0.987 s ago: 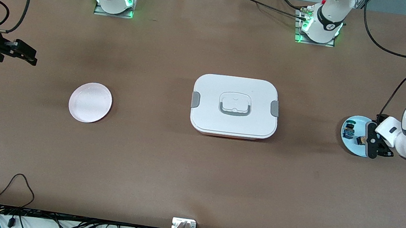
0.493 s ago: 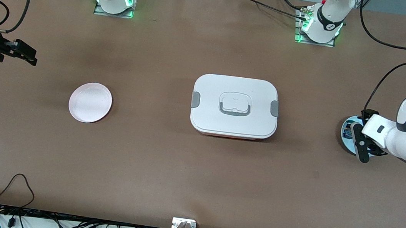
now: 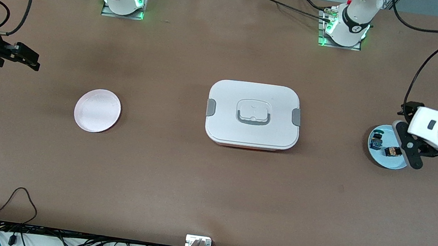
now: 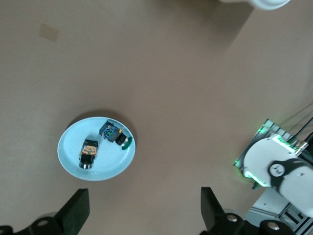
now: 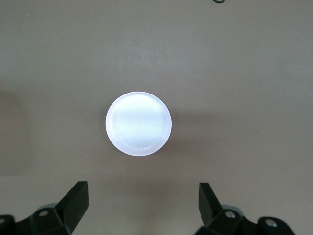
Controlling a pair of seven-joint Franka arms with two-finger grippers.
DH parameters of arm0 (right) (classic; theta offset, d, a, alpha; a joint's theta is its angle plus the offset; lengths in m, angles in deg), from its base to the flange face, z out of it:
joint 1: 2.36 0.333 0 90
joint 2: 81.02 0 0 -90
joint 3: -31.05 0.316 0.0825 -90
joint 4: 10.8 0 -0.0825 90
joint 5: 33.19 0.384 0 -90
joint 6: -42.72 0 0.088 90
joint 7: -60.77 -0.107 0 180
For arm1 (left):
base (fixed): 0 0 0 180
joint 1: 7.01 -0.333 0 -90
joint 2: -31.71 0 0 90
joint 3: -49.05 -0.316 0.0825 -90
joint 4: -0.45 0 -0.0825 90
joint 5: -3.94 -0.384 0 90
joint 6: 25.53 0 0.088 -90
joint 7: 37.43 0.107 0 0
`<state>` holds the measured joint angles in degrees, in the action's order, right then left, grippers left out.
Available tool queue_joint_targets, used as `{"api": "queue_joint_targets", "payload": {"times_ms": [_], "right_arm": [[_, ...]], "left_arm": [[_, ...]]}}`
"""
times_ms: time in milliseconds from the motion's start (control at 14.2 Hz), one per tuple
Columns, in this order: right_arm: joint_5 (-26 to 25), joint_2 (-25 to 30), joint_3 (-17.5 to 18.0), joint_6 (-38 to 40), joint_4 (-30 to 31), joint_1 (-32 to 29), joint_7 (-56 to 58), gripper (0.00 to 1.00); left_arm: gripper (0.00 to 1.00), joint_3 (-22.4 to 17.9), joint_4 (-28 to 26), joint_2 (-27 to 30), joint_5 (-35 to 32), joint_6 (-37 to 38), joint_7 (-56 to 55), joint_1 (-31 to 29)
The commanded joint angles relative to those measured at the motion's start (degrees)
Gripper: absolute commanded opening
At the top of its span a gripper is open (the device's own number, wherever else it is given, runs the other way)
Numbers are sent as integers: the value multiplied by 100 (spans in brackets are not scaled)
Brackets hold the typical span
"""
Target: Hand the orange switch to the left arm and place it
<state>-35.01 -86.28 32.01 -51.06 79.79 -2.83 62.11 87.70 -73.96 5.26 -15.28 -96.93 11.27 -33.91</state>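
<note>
Brown table (image 3: 179, 176) carries a large white rounded-rectangular lidded box with grey side clips (image 3: 253, 114) at its middle. Lid is seen closed, with a grey-edged handle recess in it.

Toward the left arm's end of the table, a small round light-blue plate (image 3: 385, 161) is seen. Two tiny switches lie on it. The orange switch, black-bodied with orange parts (image 3: 392, 151), lies on its side on the plate. The similar switch with blue-green parts (image 3: 376, 140) lies just beside it, apart, slightly farther from the front camera. In the left wrist view both are seen on the plate (image 4: 115, 169): orange switch (image 4: 89, 153), blue-green switch (image 4: 114, 135).

The left end effector (image 3: 414, 149) is held over the plate's edge at the left arm's end; fingers (image 4: 76, 213) are spread wide, released, nothing between them. Orange switch is not touched.

Toward the right arm's end of the table, a small round white empty-looking dish (image 3: 97, 110) is seen, also in the right wrist view (image 5: 139, 123). The right end effector (image 3: 22, 56) waits above the table edge at that end, well apart from the box; fingers (image 5: 73, 205) are spread apart, released, nothing held.
</note>
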Motion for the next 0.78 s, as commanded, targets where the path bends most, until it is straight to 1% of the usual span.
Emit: {"api": "queue_joint_targets", "payload": {"times_ms": [0, 141, 211, 282, 352, 423, 493, 564, 634, 705], "right_arm": [[-2, 165, 19, 44, 89, -40, 103, 100], [-2, 262, 19, 35, 230, -40, 95, 100], [-2, 279, 19, 44, 239, -40, 94, 100], [-2, 297, 19, 62, 248, -40, 94, 100], [6, 306, 19, 70, 248, -32, 77, 100], [32, 323, 27, 71, 256, -32, 16, 100], [59, 323, 19, 71, 265, -40, 7, 100], [68, 332, 19, 79, 291, -40, -2, 100], [77, 341, 19, 88, 292, -40, -11, 100], [94, 341, 19, 114, 292, -40, -11, 100]], "left_arm": [[100, 440, 461, 52, 68, 590, -780, -8], [100, 416, 603, 201, 16, 627, -1028, 316], [100, 355, 638, 254, 59, 610, -1046, 361], [100, 84, 847, 350, 77, 523, -1064, 527], [100, -197, 893, 421, 112, 348, -1186, 755], [100, -408, 841, 595, 295, 181, -1500, 861], [100, -645, 684, 771, 671, 83, -2104, 914], [100, -996, 465, 929, 1057, 56, -2763, 1072], [100, -1495, 376, 1009, 1427, 39, -3422, 1343], [100, -1866, 314, 1088, 1569, -101, -3759, 1615]]}}
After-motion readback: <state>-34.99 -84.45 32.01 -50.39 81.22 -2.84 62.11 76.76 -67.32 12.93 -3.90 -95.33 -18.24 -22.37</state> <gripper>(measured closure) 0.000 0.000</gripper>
